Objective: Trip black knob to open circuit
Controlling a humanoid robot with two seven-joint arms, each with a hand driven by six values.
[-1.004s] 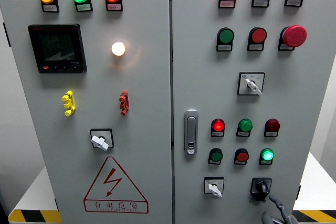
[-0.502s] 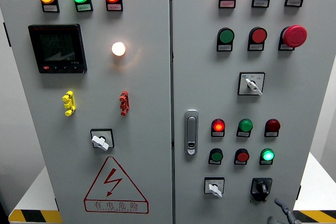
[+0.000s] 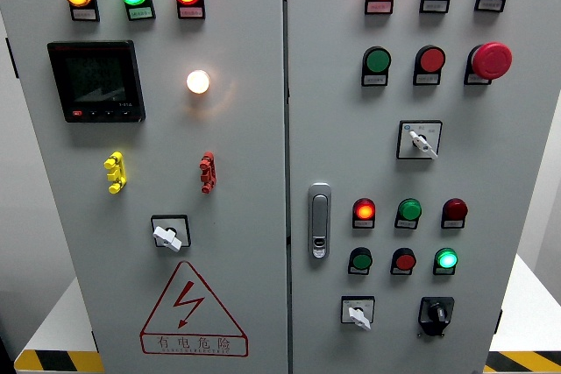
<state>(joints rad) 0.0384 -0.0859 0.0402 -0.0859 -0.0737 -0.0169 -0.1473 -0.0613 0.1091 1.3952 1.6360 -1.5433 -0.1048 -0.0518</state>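
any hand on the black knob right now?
No. The black knob at the lower right of the panel stands bare, and no robot hand shows anywhere in the head view.

A red-outlined triangular warning sign (image 3: 191,304) with a lightning bolt is fixed low on the left cabinet door (image 3: 245,146), and four red Chinese characters, 有电危险, are printed along its base. Small label plates (image 3: 138,12) are mounted under the indicator lamps and push buttons on both doors, but their print is too small to be read. Faint figures are shown on the screen of the black digital meter (image 3: 95,81) at the upper left, and they cannot be made out.
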